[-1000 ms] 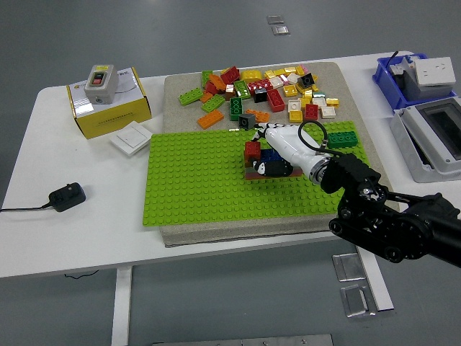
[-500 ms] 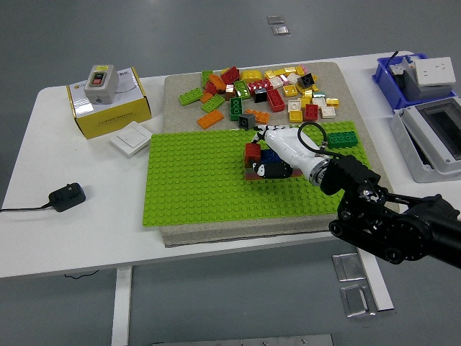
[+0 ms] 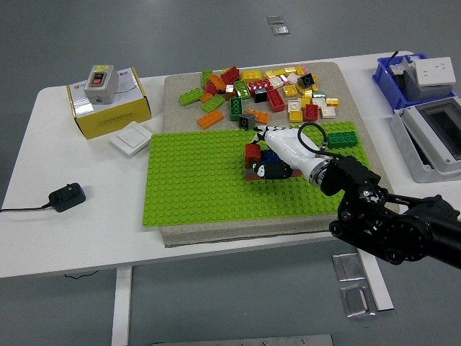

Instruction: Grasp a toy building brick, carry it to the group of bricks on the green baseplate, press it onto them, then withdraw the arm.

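White desk under everything: far left, one black adapter, one yellow box, one white switch plate. Centre, the green baseplate carries one brick cluster, the loose pile behind it (too many to count). Right hand sits curled down on the cluster, apparently pressing a brick home, which brick I cannot tell.

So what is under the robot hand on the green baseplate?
The robot hand lies over a small brick group: a red brick and a blue one show on the baseplate. Whatever lies directly beneath the palm is covered.
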Robot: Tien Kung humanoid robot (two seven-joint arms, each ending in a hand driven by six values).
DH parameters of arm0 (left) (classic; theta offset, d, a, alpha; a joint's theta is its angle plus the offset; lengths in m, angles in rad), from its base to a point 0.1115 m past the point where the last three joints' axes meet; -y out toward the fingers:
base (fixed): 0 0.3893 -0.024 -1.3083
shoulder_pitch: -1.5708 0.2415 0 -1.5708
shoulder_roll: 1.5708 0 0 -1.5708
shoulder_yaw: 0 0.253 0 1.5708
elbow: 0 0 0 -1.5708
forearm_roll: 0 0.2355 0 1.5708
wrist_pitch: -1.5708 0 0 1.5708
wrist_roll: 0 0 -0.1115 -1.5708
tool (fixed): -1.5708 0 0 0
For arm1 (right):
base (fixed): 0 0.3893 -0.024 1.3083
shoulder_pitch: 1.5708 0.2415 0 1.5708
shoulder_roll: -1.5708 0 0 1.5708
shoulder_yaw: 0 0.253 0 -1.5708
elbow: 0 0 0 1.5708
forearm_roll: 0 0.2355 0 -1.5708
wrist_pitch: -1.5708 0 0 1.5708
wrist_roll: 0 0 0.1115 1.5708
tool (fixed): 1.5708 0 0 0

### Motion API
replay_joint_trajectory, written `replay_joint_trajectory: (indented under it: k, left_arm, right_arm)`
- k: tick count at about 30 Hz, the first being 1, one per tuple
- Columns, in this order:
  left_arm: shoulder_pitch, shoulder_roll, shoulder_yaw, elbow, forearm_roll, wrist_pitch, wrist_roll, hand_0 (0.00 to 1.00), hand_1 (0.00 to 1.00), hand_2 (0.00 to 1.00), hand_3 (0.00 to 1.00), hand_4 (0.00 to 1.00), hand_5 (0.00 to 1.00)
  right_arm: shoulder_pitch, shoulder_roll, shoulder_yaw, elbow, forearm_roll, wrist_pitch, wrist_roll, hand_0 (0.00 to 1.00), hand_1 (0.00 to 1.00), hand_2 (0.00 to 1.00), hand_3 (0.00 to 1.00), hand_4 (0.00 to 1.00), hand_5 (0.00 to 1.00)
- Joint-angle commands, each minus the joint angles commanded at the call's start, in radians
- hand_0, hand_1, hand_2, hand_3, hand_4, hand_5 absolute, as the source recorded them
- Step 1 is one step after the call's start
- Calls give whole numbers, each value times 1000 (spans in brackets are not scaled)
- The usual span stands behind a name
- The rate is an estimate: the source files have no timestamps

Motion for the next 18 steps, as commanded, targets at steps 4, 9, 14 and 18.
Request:
replay_joint_trajectory:
  k: [4,9,14,18]
  left_arm:
    - [0,1,2,0,-1,0,-1,662,663,596,612,213,684]
    - [0,2,3,0,-1,0,-1,663,663,597,611,215,683]
    - [-1,2,4,0,-2,0,-2,662,662,597,611,220,684]
    - [-1,2,3,0,-2,0,-2,662,662,597,611,220,684]
  right_arm:
    - [2,1,-3,-1,-2,1,-1,787,882,939,582,557,428]
    - [6,4,-7,-3,-6,4,-3,788,882,939,584,558,430]
    - [8,4,-8,-4,-8,5,-3,788,881,939,583,559,433]
    - [8,1,-7,-6,-9,6,-3,788,881,939,583,559,433]
